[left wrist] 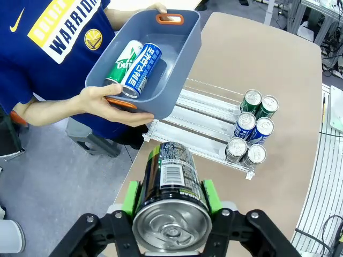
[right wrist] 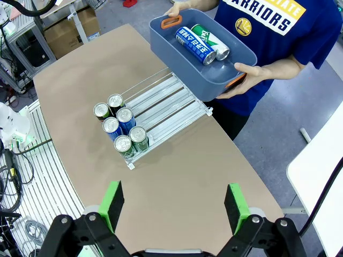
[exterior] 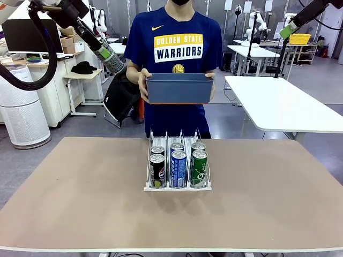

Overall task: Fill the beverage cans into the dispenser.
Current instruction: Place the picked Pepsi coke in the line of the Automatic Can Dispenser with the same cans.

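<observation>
The left gripper [left wrist: 171, 196] is pinching one dark barcode-printed can [left wrist: 170, 179] between its green pads, holding it in the air near the table [exterior: 80, 198] edge on the person's side. The right gripper [right wrist: 174, 206] is hanging with its jaws spread wide, gripping nothing. Six cans are standing in the dispenser [right wrist: 166, 104], two per lane at its front: two black cans [exterior: 157, 170], two blue Pocari Sweat cans [exterior: 178, 168] and two green cans [exterior: 199, 168]. A person is holding a dark blue tub [exterior: 179, 88] in both hands, with two more lying inside: one blue can [left wrist: 140, 69] and one green can [left wrist: 121, 64].
</observation>
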Controlling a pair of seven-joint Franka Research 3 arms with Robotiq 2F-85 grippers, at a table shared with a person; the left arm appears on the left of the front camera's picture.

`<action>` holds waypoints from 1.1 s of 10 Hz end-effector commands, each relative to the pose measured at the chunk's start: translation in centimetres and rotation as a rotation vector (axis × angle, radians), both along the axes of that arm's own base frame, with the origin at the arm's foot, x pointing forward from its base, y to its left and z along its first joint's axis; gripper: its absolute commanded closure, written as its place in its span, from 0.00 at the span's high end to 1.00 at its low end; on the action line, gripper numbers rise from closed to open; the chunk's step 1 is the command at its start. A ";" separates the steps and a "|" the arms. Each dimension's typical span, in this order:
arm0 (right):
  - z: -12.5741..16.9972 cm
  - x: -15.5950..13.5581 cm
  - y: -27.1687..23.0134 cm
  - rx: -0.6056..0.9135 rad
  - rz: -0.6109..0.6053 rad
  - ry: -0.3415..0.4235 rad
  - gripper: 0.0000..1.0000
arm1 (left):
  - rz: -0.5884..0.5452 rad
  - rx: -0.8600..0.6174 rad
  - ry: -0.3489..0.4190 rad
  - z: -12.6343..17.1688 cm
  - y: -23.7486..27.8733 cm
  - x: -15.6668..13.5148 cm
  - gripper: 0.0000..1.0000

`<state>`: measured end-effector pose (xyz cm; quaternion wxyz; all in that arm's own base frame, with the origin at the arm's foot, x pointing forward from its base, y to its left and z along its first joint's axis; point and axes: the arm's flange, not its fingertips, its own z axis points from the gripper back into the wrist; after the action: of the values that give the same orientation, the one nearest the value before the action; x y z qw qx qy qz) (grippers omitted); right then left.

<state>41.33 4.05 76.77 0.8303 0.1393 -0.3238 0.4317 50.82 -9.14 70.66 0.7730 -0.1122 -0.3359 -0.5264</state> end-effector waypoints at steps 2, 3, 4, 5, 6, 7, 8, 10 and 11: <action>-0.1 0.0 0.0 -0.005 -0.007 0.008 1.00 | -0.003 0.002 -0.006 0.1 0.2 -0.1 0.49; -0.1 0.0 0.0 -0.005 -0.007 0.008 1.00 | -0.003 0.002 -0.006 0.1 0.2 -0.1 0.49; -0.1 0.0 0.0 -0.005 -0.007 0.008 1.00 | -0.003 0.002 -0.006 0.1 0.2 -0.1 0.49; -0.1 0.0 0.0 -0.005 -0.007 0.008 1.00 | -0.003 0.002 -0.006 0.1 0.2 -0.1 0.49; -0.1 0.0 0.0 -0.005 -0.007 0.008 1.00 | -0.003 0.002 -0.006 0.1 0.2 -0.1 0.49; -0.1 0.0 0.0 -0.005 -0.007 0.008 1.00 | -0.003 0.002 -0.006 0.1 0.2 -0.1 0.49; -0.1 0.0 0.0 -0.005 -0.007 0.008 1.00 | -0.003 0.002 -0.006 0.1 0.2 -0.1 0.49; -0.1 0.0 0.0 -0.005 -0.007 0.008 1.00 | 0.000 0.000 0.000 0.0 0.0 0.0 0.58; -0.1 0.0 0.0 -0.005 -0.007 0.008 1.00 | 0.032 -0.013 0.029 0.1 -0.9 -0.3 0.58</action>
<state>41.33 4.05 76.77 0.8303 0.1393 -0.3238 0.4317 50.78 -9.48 70.58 0.7756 -0.1153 -0.3337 -0.5233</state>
